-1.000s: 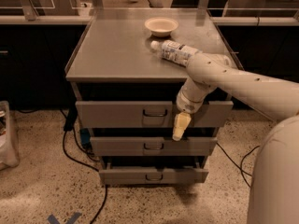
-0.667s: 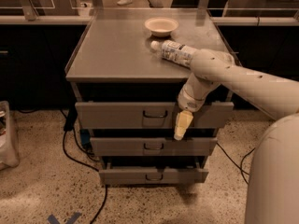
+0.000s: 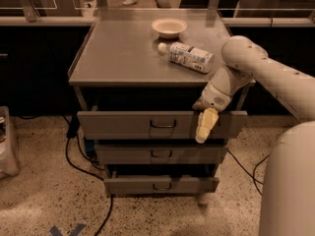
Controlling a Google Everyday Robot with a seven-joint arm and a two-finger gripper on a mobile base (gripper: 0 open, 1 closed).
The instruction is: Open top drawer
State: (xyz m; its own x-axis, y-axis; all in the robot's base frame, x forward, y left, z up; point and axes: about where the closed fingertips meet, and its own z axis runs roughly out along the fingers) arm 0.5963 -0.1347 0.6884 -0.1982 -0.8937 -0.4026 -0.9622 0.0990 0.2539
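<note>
The top drawer point(image 3: 123, 124) is the widest grey front of three, with a small dark wire handle point(image 3: 163, 124) at its centre. It stands a little forward of the cabinet, with a dark gap above it. My gripper point(image 3: 205, 127) hangs from the white arm point(image 3: 266, 70) and points down in front of the right part of the drawer front. It is to the right of the handle and not on it.
A white bowl point(image 3: 169, 27) and a lying bottle point(image 3: 187, 57) are on the cabinet top point(image 3: 118, 53). Below are the middle drawer point(image 3: 128, 154) and bottom drawer point(image 3: 133, 185). Black cables point(image 3: 74, 161) run on the floor at left. My white body point(image 3: 290, 191) fills the lower right.
My gripper has shifted to the right along the top drawer front, further from the handle. The bowl and bottle have not moved.
</note>
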